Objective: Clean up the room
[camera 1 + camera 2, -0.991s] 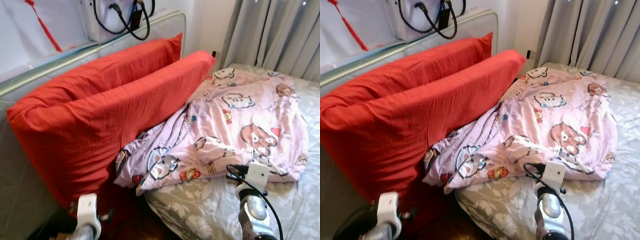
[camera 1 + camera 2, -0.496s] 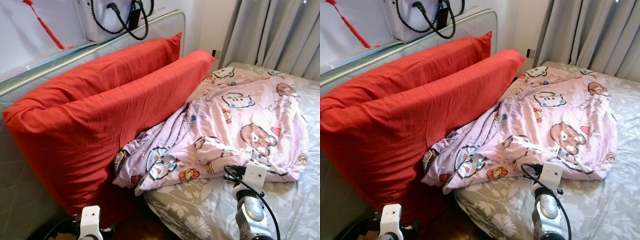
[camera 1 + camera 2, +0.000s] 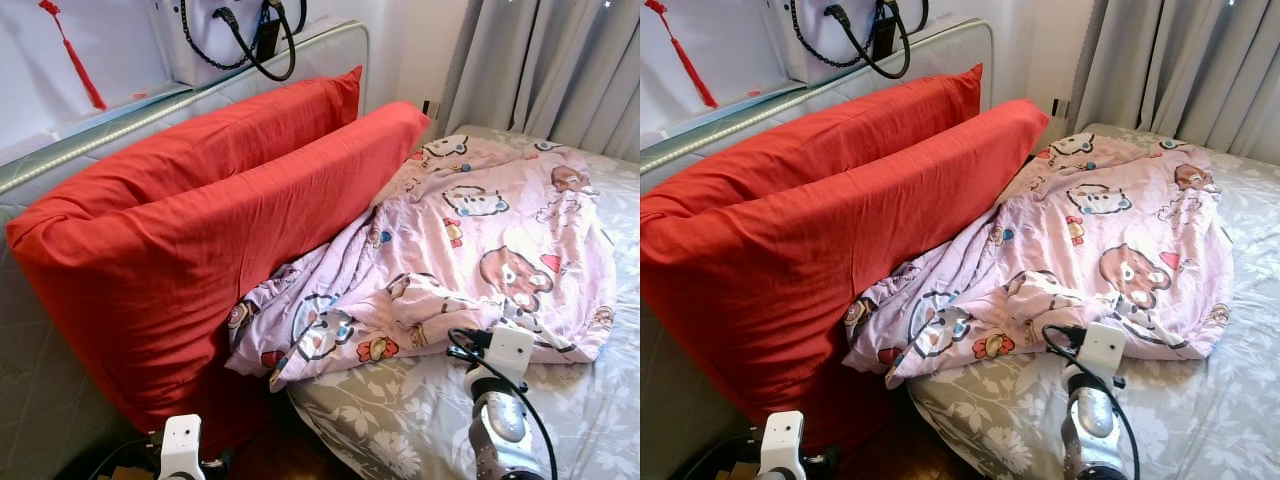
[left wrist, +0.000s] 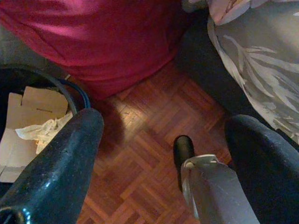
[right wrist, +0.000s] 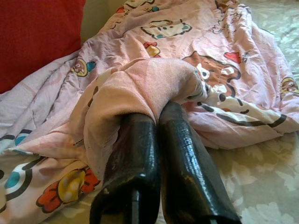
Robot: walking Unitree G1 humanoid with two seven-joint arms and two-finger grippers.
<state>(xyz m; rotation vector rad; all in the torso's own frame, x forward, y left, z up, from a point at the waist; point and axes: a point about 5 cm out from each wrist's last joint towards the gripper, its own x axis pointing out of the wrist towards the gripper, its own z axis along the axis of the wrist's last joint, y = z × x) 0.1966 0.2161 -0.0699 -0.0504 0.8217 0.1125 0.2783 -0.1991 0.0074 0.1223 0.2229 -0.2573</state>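
Note:
A crumpled pink cartoon-print blanket [image 3: 480,230] lies across the bed, one end running down beside one big folded red pillow [image 3: 200,230] that leans on the headboard. My right gripper [image 5: 159,114] is at the blanket's near edge, shut on a raised fold of the pink blanket [image 5: 154,79]. The right wrist [image 3: 510,350] sits over the grey floral sheet [image 3: 400,420]. My left gripper [image 4: 166,123] hangs low beside the bed, open and holding nothing, above the wooden floor [image 4: 140,154].
A black bin [image 4: 77,93] holding cardboard and crumpled paper stands on the floor under the left gripper, next to the red pillow's lower end. A white handbag [image 3: 230,30] rests on the headboard ledge. Grey curtains [image 3: 550,60] hang behind the bed.
My left wrist has sunk lower at the bottom of the eye views. The right gripper stays at the blanket's edge. The camera has shifted slightly.

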